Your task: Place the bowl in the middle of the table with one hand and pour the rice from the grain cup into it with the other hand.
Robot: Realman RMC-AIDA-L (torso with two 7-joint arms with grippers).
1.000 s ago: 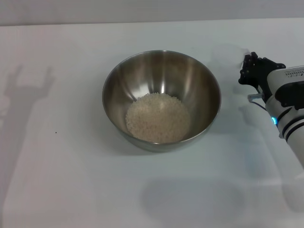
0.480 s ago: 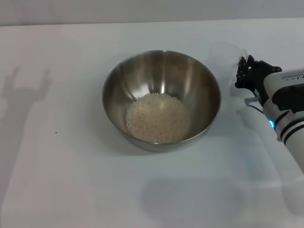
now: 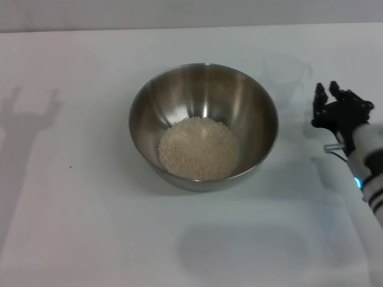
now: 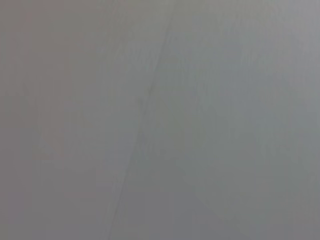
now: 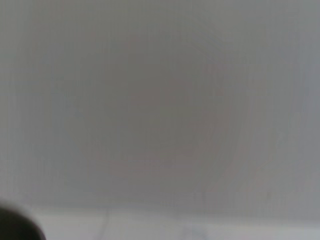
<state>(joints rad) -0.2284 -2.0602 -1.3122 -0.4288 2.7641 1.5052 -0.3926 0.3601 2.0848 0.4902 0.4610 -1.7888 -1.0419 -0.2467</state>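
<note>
- I see the bowl [image 3: 203,125] upright near the middle of the tabletop [image 3: 90,227]; its rim is level
- The rice [image 3: 199,148] lies as a loose pile in the bottom of the bowl; I see no grains on the tabletop around it
- The cup [image 3: 288,76] stands upright on the tabletop just beyond the bowl's right rim; it looks empty, though it is faint against the white surface
- The right end effector [image 3: 336,107] hovers to the right of the cup, apart from it; its fingers are spread and grip nothing
- The left end effector is out of the head view; I see only its shadow on the left of the tabletop
- Both wrist views give me a plain grey field; nothing there can be identified
</note>
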